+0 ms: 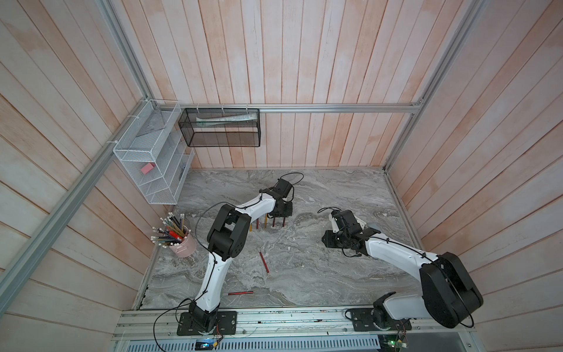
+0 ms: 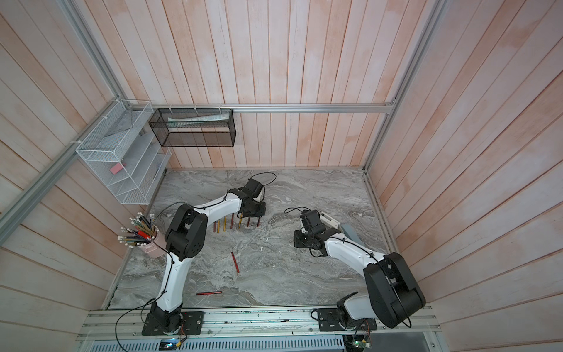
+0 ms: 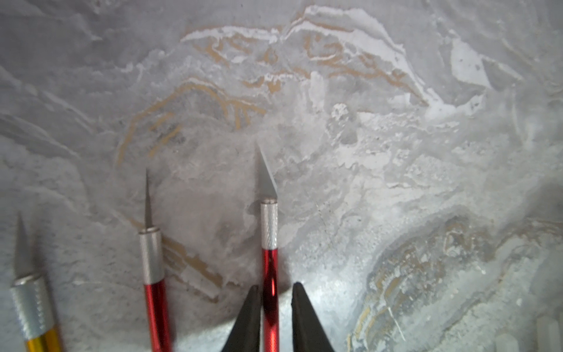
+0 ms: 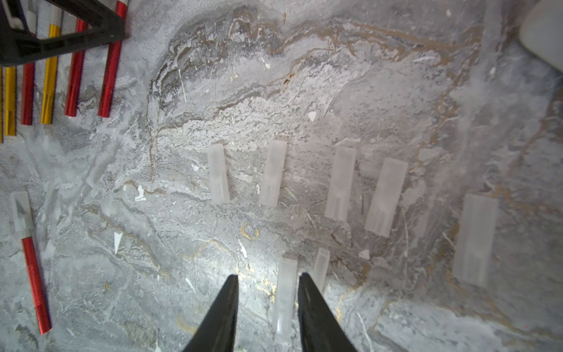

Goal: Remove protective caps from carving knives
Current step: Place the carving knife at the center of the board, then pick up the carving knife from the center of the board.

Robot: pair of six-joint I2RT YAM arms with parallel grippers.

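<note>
At the far middle of the marble table, a bare-bladed red carving knife lies between the parted jaws of the left gripper — released. To its right, loose protective caps lie in a row — one cap sits ungripped between the open jaws of the right gripper.

The grey marbled tabletop bears a row of carving knives, two loose red knives, a pink pencil cup — and protective caps lying side by side.
</note>
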